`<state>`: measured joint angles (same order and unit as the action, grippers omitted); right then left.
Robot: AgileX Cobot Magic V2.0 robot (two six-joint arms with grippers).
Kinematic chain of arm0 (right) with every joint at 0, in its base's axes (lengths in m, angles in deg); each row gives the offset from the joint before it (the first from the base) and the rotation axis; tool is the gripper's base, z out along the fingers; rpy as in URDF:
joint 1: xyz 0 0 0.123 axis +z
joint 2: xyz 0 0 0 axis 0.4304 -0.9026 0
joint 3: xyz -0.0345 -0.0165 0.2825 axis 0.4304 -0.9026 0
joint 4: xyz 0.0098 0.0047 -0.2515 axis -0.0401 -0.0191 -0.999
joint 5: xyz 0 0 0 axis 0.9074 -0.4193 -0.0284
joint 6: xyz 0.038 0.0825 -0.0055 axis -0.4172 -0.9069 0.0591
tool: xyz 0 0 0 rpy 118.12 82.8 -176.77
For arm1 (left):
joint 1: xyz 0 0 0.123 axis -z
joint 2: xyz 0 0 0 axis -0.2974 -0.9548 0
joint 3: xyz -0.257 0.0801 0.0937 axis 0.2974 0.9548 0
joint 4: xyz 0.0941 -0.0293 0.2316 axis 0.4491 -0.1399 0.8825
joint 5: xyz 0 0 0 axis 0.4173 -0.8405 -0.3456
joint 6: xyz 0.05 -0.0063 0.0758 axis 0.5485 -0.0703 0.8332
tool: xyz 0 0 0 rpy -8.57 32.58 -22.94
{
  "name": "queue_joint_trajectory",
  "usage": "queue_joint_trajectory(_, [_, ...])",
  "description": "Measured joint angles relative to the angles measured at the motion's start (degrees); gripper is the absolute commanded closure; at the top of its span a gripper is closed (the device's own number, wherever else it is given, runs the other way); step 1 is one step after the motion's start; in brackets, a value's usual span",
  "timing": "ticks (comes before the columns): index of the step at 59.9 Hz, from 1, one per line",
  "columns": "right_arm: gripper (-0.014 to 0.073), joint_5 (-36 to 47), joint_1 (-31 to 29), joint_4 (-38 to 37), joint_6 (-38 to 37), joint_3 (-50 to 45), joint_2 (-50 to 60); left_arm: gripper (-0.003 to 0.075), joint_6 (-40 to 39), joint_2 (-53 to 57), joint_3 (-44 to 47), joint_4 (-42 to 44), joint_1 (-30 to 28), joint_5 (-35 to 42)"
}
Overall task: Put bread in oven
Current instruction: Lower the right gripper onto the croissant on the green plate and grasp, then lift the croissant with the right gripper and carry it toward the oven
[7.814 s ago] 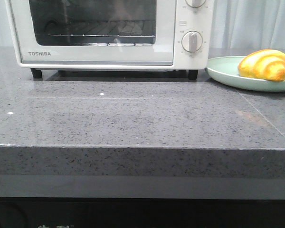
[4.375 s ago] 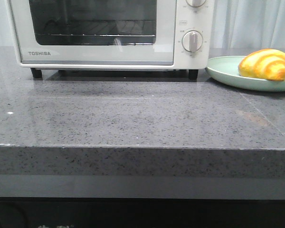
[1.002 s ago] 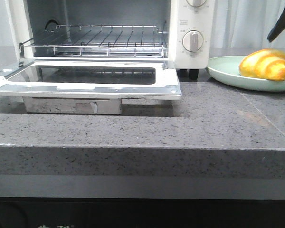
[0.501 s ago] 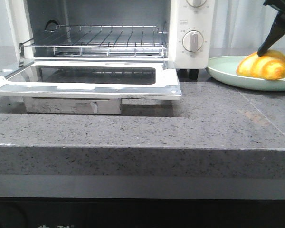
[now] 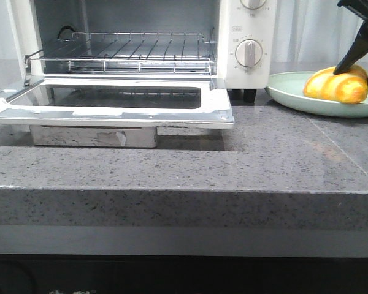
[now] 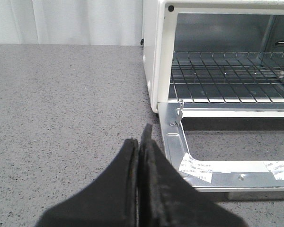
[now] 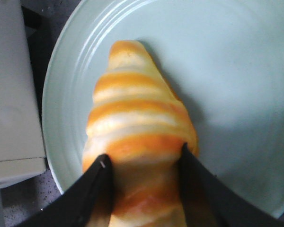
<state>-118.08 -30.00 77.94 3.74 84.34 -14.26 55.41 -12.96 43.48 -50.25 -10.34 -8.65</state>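
Front view: the oven point(image 5: 135, 55) stands at the back of the grey speckled worktop point(image 5: 172, 159), its door point(image 5: 110, 105) folded down flat toward the camera, glass pane facing up.
Oven interior: a wire rack point(image 5: 129, 49) spans the open cavity; nothing lies on it.
Oven controls: a round white dial point(image 5: 248, 54) sits on the panel to the right of the cavity, with the lower edge of a second one just showing above it at the top of the frame.
Bread: the bread point(image 5: 335, 84) lies on the pale green plate point(image 5: 294, 95), which rests on the worktop just right of the oven.
Right hand, front view: the right hand point(image 5: 363, 61) comes down from the upper right corner, one dark finger point(image 5: 351, 58) touching the top of the bread, the other at the frame's edge on the far side of it.
Right hand, right wrist view: the two fingers point(image 7: 97, 189) are spread to the roll's width and press against both flanks of the bread point(image 7: 137, 137), which sits between them on the plate point(image 7: 236, 71); the hand is pinching the bread, and the roll seems to rest on the plate.
Left hand, left wrist view: the left hand point(image 6: 140, 142) hovers high over the worktop point(image 6: 61, 104) with its black fingers pressed together, nothing between them.
Left hand position: it sits just beside the corner of the lowered door point(image 6: 227, 156), off the oven's point(image 6: 156, 56) outer side wall, with the rack point(image 6: 227, 75) visible beyond.
Door detail: torn white stickers point(image 6: 195, 168) cling to the metal frame of the door.
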Motion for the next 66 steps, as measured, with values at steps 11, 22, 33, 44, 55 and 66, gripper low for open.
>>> queue_joint_trajectory(11, [0.0559,-2.06,0.0,-0.16,0.0,0.0,3.28,0.0741,0.0,0.0,0.0,0.0,0.0,0.0])
queue_joint_trajectory(22, [0.0559,-3.09,0.0,-0.94,0.09,-1.24,10.24,0.0741,0.0,0.0,0.0,0.0,0.0,0.0])
queue_joint_trajectory(33, [0.0559,-4.89,0.0,-1.41,0.09,-6.69,18.89,0.0741,0.0,0.0,0.0,0.0,0.0,-0.1])
queue_joint_trajectory(44, [0.0559,-6.32,2.07,-1.89,0.32,-14.1,27.38,0.0741,0.0,0.0,0.0,0.0,0.0,-0.1])
queue_joint_trajectory(55, [0.0559,-6.6,8.26,-1.23,0.53,-17.54,31.52,0.0741,0.0,0.0,0.0,0.0,0.0,-0.1])
queue_joint_trajectory(66, [0.0559,-3.83,18.42,2.14,0.53,-17.92,31.92,0.0741,0.0,0.0,0.0,0.0,0.0,-0.1])
